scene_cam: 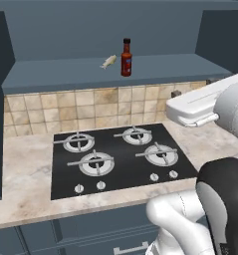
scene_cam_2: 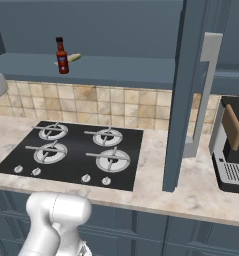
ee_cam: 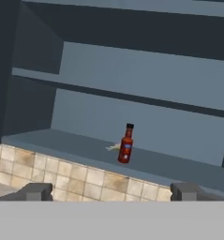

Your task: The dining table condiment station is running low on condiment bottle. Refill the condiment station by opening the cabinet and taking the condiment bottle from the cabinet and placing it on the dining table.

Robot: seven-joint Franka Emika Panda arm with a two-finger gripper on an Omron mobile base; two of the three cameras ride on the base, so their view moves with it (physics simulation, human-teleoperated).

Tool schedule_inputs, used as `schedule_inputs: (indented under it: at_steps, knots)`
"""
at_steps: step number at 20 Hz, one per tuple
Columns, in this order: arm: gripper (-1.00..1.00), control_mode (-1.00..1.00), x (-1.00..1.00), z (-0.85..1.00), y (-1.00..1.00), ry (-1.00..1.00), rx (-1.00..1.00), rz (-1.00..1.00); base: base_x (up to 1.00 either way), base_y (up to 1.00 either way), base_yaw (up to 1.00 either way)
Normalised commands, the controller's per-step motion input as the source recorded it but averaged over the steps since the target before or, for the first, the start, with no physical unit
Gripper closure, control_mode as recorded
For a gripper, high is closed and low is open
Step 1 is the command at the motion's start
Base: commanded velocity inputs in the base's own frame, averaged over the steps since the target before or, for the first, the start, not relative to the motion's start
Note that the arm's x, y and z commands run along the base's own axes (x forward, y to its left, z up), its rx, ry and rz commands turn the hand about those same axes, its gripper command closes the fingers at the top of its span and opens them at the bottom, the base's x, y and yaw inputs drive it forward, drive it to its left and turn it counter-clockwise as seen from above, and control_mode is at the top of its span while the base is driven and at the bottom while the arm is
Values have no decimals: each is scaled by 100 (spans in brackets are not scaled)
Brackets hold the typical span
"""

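A: Cabinet (ee_cam: 132, 84)?
B: Standing open above the hob, shelves bare to the room. One door (scene_cam_2: 183, 95) swung out edge-on at 3 o'clock in the right base view, long silver handle (scene_cam_2: 205, 95) along its front.

A: Below that?
B: Tiled backsplash (scene_cam: 90, 107), then a pale stone counter (scene_cam: 21, 169) carrying a black gas hob (scene_cam: 118, 159) with four burners. A dark appliance (scene_cam_2: 231, 150) at the counter's 3 o'clock end in the right base view.

A: Arm (scene_cam: 210, 149)?
B: Rising from 5 o'clock in the left base view, white links folded, forearm reaching across at 3 o'clock toward the cabinet. Hand aimed up and into the lowest shelf.

A: Gripper (ee_cam: 111, 191)?
B: Spread wide, nothing between the fingertips (ee_cam: 36, 191). Well short of the shelf, touching nothing.

A: Condiment bottle (ee_cam: 126, 144)?
B: Upright on the lowest shelf, seen between the two tips and above them, near the center of the hand view. At 12 o'clock in the left base view, 10 o'clock in the right.

A: Anything by it?
B: A small pale item (scene_cam: 108, 62) lying just beside the bottle, too small to identify.
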Motion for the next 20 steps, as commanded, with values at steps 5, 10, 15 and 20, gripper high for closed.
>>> schedule_inputs:
  at_steps: [5,10,15,20]
  knots:
    - [-100,-100,47,2,0,0,0,-2,0,0,0]
    - [-100,-100,45,0,0,-1,0,0,0,0,0]
    - [-100,-100,47,0,0,-12,2,8,0,0,0]
    - [-100,-100,38,0,0,-10,7,8,0,0,0]
